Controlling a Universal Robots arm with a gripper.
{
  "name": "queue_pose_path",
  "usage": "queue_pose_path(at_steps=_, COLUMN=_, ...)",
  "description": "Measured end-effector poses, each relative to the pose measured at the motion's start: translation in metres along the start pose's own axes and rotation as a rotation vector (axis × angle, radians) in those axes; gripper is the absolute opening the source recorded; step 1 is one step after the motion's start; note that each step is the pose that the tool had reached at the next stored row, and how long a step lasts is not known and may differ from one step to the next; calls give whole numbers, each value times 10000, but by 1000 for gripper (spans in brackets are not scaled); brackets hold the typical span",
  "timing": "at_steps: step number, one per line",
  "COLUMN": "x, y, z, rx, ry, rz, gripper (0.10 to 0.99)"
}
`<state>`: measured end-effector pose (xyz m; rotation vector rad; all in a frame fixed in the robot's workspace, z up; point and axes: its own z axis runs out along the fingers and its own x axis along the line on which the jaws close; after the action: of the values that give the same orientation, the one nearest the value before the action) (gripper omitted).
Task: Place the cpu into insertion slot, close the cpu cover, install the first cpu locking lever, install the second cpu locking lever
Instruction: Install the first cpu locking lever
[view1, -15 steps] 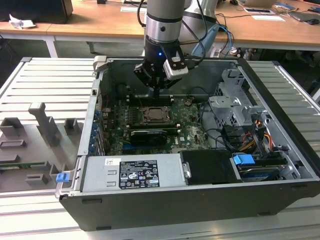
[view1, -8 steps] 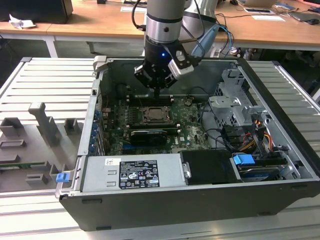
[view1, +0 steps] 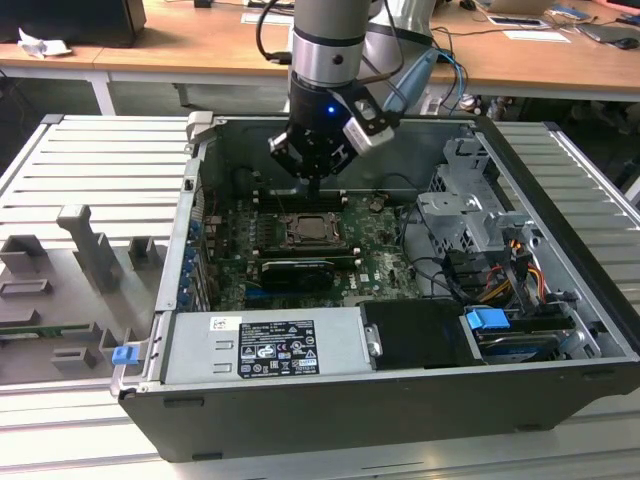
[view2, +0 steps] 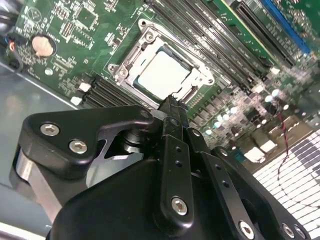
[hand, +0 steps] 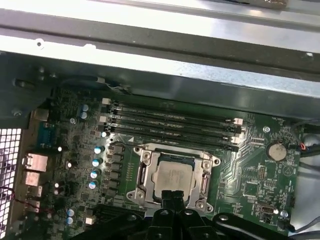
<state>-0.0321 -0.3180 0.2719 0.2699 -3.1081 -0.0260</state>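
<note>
Hovers with black tool (hand: 172, 197) pinched together, empty, at edge of silvery square-framed cpu cover (hand: 143, 177) lying over pale square cpu (hand: 172, 176); best pressed squarely, slowly.

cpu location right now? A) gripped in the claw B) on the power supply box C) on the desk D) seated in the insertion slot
D: the cpu lies flat in the insertion slot, while the claw hangs shut above it, holding nothing.

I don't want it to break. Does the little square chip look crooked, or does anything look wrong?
Nothing stands out. The cpu lies flat and square inside the cpu cover, whose frame sits level around it.
</note>
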Motion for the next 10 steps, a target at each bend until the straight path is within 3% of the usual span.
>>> queue_pose_path(at_steps=8, x=7, y=1, z=2, rx=23, ry=-15, rz=-855, gripper=106)
queue_pose_path(at_steps=10, x=80, y=14, z=9, rx=23, ry=-44, rz=-869, gripper=106)
